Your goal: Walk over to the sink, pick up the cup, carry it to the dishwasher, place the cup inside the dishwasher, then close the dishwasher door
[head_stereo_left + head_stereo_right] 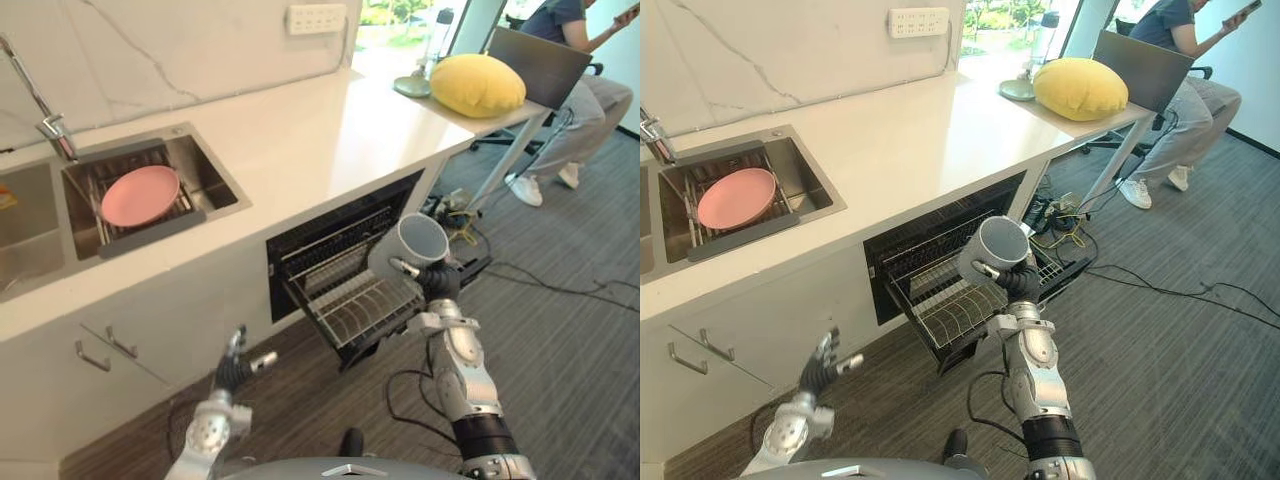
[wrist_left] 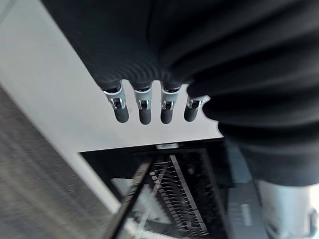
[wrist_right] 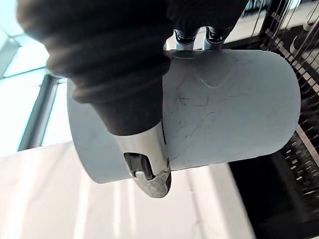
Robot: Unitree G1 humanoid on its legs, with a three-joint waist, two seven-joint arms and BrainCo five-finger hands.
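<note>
In front of the tabletop's front edge, over the pulled-out dishwasher rack, the right hand grips a tilted grey cup, fingers and thumb curled round it. The left hand hangs low, fingers loosely straight.

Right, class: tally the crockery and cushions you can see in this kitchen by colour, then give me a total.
Grey: 1, the cup, held in the right hand.
Pink: 1, the plate, lying in the sink.
Yellow: 1, the cushion, on the counter.
Total: 3.
</note>
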